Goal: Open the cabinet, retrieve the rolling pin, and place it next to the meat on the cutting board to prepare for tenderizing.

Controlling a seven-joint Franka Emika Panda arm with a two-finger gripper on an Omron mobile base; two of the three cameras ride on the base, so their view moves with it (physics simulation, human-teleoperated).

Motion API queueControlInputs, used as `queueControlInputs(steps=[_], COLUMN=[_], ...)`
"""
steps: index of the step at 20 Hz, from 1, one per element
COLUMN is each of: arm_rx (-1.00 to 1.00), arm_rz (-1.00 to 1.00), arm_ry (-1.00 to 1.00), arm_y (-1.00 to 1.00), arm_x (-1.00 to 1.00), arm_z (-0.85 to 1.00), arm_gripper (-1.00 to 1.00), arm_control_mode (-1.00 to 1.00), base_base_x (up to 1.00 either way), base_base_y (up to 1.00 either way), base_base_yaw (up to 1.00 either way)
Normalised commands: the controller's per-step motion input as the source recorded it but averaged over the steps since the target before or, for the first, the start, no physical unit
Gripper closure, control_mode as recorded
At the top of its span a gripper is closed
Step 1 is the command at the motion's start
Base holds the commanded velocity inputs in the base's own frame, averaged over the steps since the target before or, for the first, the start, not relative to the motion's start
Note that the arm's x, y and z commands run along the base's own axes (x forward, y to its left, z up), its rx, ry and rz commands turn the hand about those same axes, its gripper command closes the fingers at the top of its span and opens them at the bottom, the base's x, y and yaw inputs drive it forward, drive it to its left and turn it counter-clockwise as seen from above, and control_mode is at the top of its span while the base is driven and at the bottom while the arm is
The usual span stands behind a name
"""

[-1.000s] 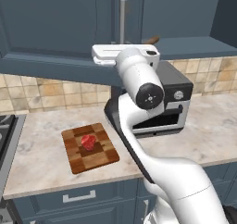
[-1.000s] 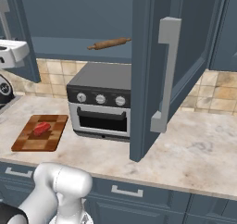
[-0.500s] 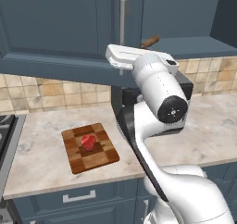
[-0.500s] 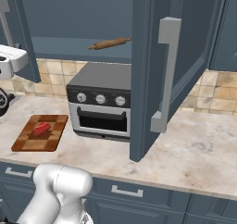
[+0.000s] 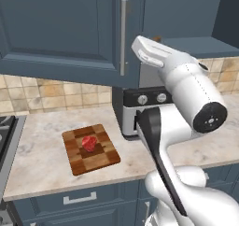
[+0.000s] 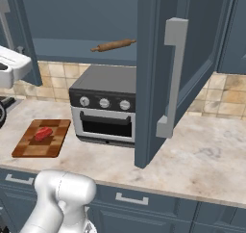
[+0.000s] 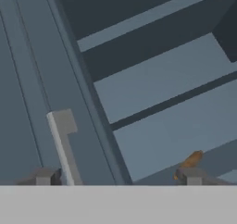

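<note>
Cabinet (image 6: 187,58) is open: its right door swings out toward the camera at centre-right of the right base view, so step one looks done. Rolling pin (image 6: 113,45) lies on the bottom shelf at upper centre of that view, above the toaster oven (image 6: 103,104), untouched; in the hand view its brown end (image 7: 190,161) peeks at lower right beside one fingertip. Gripper (image 7: 115,177) sits at the bottom of the hand view with jaws spread wide, holding nothing, a door handle (image 7: 62,142) just beside the left tip. Meat (image 5: 89,143) rests on the cutting board (image 5: 101,158) at lower left of the left base view, on the counter (image 5: 42,155). Left to do: reach in, grab the pin, carry it down, set it next to the meat.
</note>
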Motion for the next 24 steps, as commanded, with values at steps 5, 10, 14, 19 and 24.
queueControlInputs(steps=[5, 10, 14, 19, 24], arm_rx=[0.14, 0.19, 0.25, 0.24, 0.24], arm_rz=[0.00, 0.02, 0.12, 0.19, 0.21], arm_ry=[0.03, 0.12, 0.15, 0.16, 0.18], arm_y=[-0.55, -0.46, -0.30, -0.25, -0.17], arm_x=[-0.40, -0.09, 0.21, 0.42, 0.36], arm_z=[0.35, 0.10, -0.02, -0.13, -0.21], arm_gripper=[-1.00, -1.00, -1.00, -1.00, -1.00], arm_control_mode=[-1.00, -1.00, -1.00, -1.00, -1.00], base_base_x=[0.00, 0.00, 0.00, 0.00, 0.00], base_base_y=[0.00, 0.00, 0.00, 0.00, 0.00], base_base_yaw=[0.00, 0.00, 0.00, 0.00, 0.00])
